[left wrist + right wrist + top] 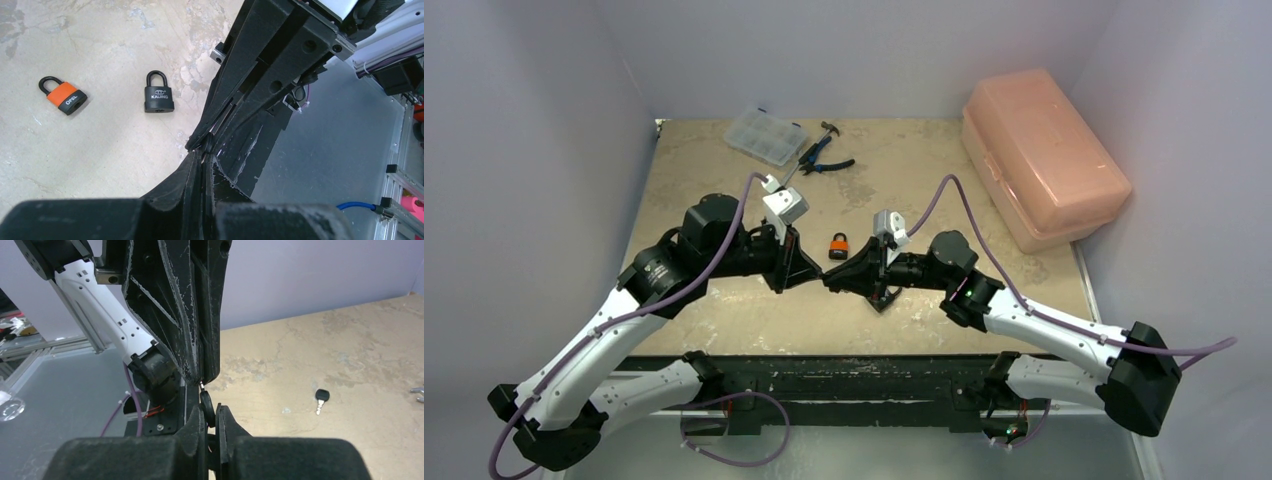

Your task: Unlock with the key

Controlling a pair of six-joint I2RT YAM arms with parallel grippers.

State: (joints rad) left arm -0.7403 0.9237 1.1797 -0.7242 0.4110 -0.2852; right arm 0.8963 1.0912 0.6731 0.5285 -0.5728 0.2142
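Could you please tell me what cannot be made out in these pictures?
The key: blade hidden inside the left gripper in the right wrist view; hidden by both closed grippers in the left wrist view.
The black padlock: only partly visible in the top view, likely under the right gripper.
The spare key: teeth too small, right wrist view.

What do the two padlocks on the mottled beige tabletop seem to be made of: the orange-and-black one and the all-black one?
Orange-and-black padlock: matte shell in two colour bands with rounded edges, which suggests a plastic or rubber cover; the black shackle is probably coated metal. All-black padlock: matte black body with white printed lettering, likely a similar cover; its shackle looks the same.
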